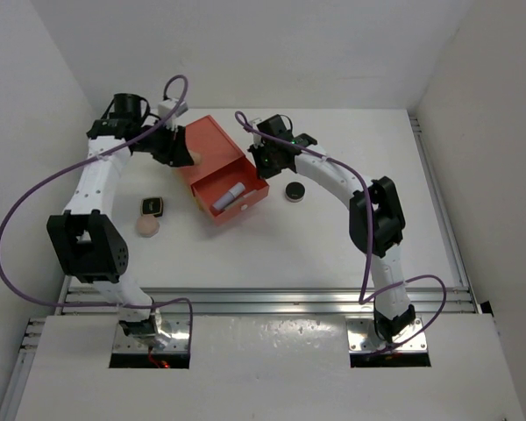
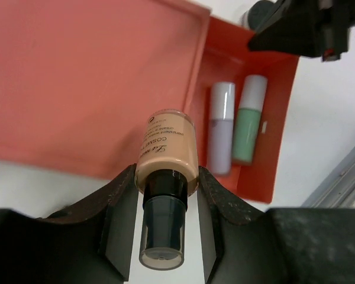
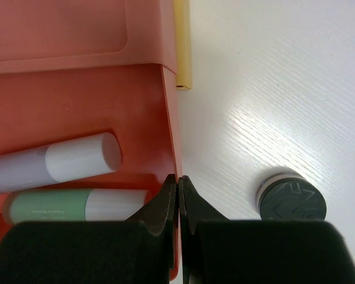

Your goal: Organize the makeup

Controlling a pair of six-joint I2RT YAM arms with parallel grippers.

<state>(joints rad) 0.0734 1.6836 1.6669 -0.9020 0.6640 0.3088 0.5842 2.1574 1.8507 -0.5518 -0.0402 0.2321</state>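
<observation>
**Bottle held at the drawer box, two tubes in the open drawer**

The white desk [image 1: 333, 246] carries a coral-red drawer box [image 1: 209, 149] near its middle. The box's drawer [image 1: 250, 197] stands open toward the arm bases. In the right wrist view a yellow strip [image 3: 183, 41] runs along the box's edge.

The left hand [image 2: 167, 177] hangs at the left edge of the box, above its flat red top. It is clenched around a brownish bottle [image 2: 165, 151], which has a dark cap pointing back toward the wrist and printed lettering on its body.

The right hand [image 3: 178, 182] is at the right wall of the drawer. Its fingers are pinched together on the thin rim of that wall.

Inside the drawer a white tube [image 3: 59, 163] and a pale-green tube [image 3: 53, 205] lie side by side, close together.

The black round compact [image 1: 294, 191] sits on the desk just right of the drawer, apart from it. Well to the left of the box lies the small dark square case [image 1: 152, 206]. The round peach puff [image 1: 147, 226] is just beside the case, on the side nearer the arm bases.
</observation>
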